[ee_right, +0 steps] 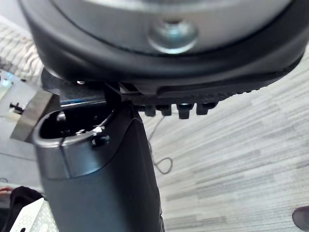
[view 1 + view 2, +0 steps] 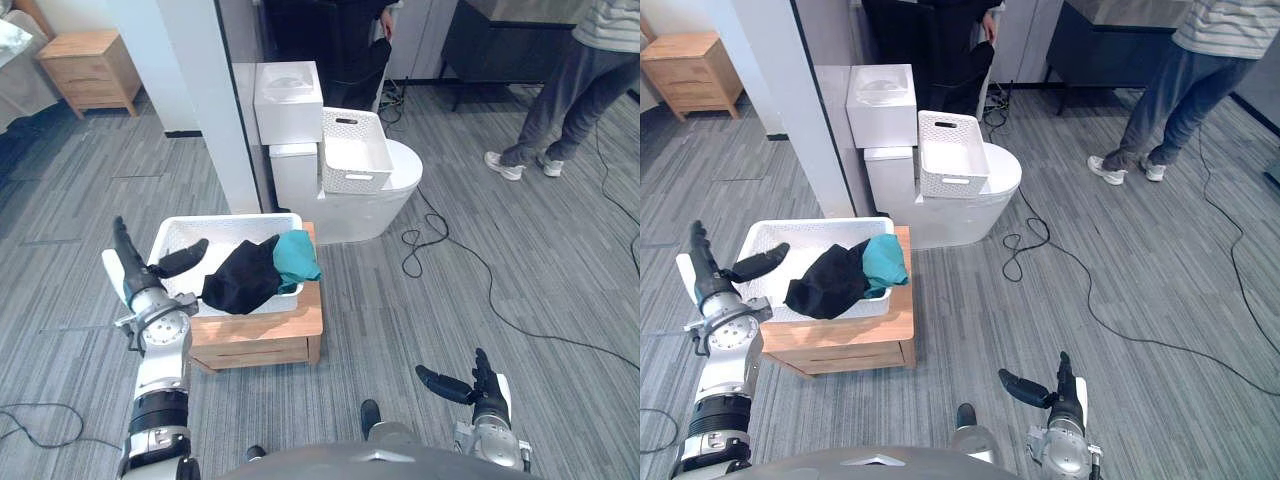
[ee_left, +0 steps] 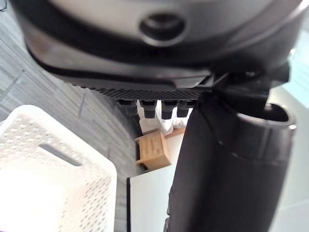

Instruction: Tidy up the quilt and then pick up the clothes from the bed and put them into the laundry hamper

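A white perforated laundry hamper (image 2: pixel 180 235) sits on a low wooden stand (image 2: pixel 300 325). A black garment (image 2: pixel 240 278) and a teal garment (image 2: pixel 296 258) lie in it, draped over its right rim. My left hand (image 2: pixel 135 268) is raised at the hamper's left edge, open, fingers straight up and thumb over the rim, holding nothing. Low at the right, over the floor, my right hand (image 2: pixel 478 385) is open and empty. The hamper's rim (image 3: pixel 58 159) shows in the left wrist view.
A white toilet (image 2: pixel 350 190) with a second white basket (image 2: pixel 352 150) on its lid stands behind the stand. A white pillar (image 2: pixel 200 100) rises at the left, and a wooden nightstand (image 2: pixel 90 68) is at far left. A person (image 2: pixel 580 90) stands at far right.
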